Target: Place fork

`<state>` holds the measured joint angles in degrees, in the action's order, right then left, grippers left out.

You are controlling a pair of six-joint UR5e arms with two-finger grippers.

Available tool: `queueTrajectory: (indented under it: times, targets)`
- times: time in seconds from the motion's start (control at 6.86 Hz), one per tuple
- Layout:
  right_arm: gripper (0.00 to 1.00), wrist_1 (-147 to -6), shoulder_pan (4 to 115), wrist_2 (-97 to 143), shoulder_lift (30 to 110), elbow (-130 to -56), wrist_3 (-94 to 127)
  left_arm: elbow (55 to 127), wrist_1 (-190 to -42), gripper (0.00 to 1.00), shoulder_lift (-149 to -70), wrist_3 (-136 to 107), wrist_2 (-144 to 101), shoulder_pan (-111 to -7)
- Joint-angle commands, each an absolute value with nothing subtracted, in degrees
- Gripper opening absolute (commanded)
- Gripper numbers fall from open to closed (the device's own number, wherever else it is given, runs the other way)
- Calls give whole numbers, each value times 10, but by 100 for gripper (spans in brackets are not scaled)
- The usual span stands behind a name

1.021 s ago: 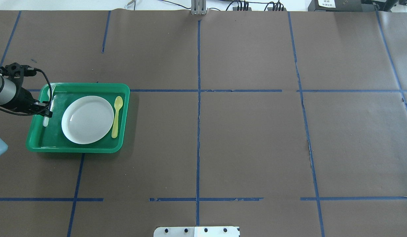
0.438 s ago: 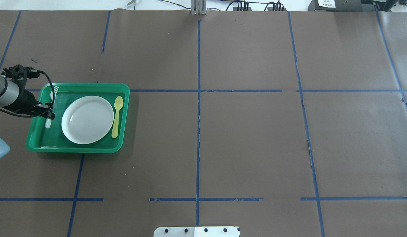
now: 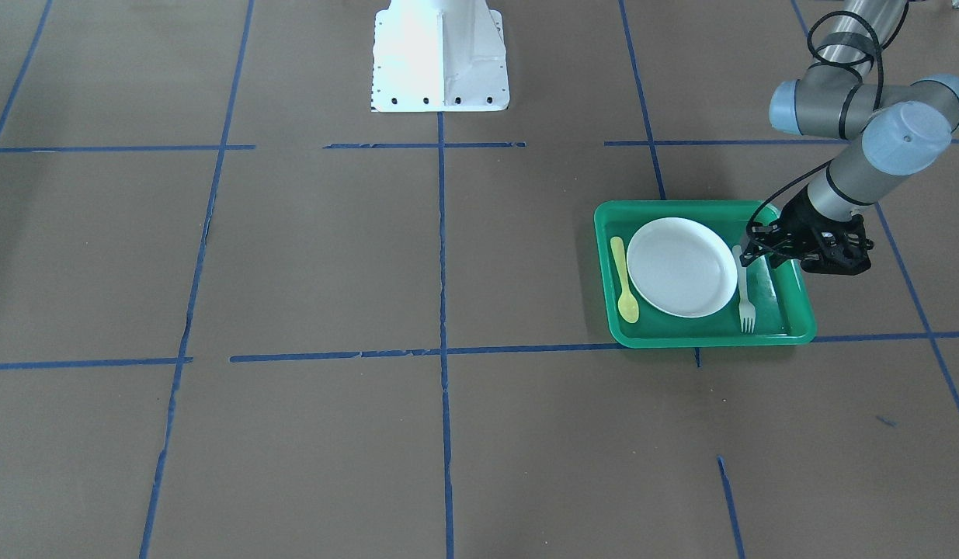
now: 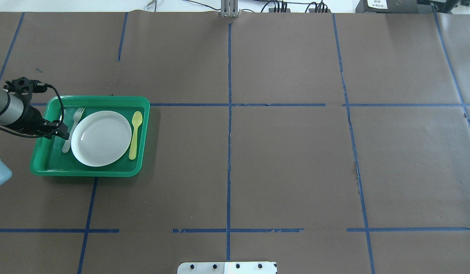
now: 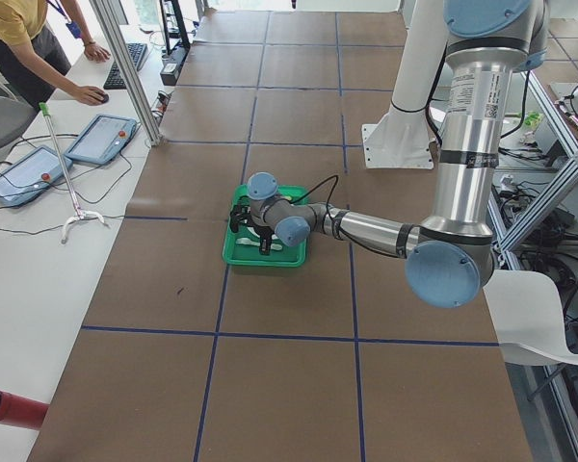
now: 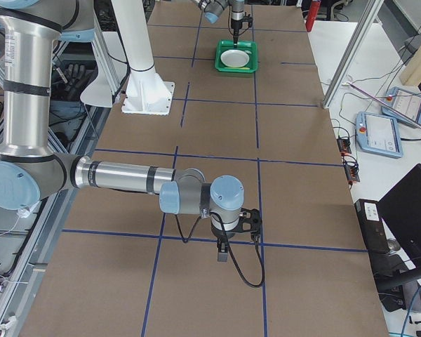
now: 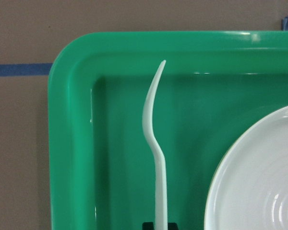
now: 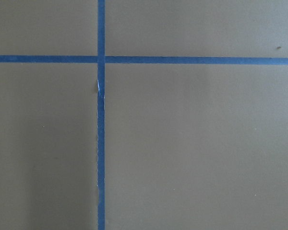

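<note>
The left gripper [image 4: 63, 132] has its fingers opening at the handle end of the fork [image 4: 72, 130]. The fork is over the strip of the green tray [image 4: 105, 99] just beside the white plate [image 4: 101, 138], on the side opposite the yellow spoon [image 4: 135, 135], and whether it touches the tray floor cannot be told. This looks like the set-down itself, so next the fingers should lift clear without dragging it. The fork is slim, pale grey-white plastic, with short tines pointing away from the robot, while the right gripper [image 6: 222, 253] sits far from the tray, its fingers' state impossible to tell.

Brown-papered table [image 4: 288, 160] (blue tape [image 4: 229, 152] grid) carries a green tray [image 4: 86, 172]; also a white mount plate [image 4: 227, 267].
</note>
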<state>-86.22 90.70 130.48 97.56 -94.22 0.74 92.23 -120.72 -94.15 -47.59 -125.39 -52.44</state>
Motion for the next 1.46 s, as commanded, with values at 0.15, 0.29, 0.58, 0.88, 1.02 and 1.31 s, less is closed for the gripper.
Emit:
queueTrajectory:
  times: [0.15, 0.29, 0.58, 0.88, 1.02, 1.31]
  targets:
    - [100, -862, 907, 1305, 976, -942, 8, 952, -1201, 100, -913, -475, -1257, -556]
    - [100, -862, 907, 1305, 976, -942, 8, 971, -1200, 100, -898, -439, -1266, -609]
    - [100, -862, 907, 1304, 976, -942, 8, 981, -1151, 100, -862, -219, -1295, -745]
    - [100, -861, 907, 1304, 976, -942, 8, 982, -1006, 100, -863, -5, -1296, -864]
    - [100, -862, 907, 1304, 976, -942, 8, 984, -979, 100, -857, 21, -1296, -909]
    - [100, -862, 907, 1305, 976, -942, 8, 986, -983, 100, -824, 24, -1296, -914]
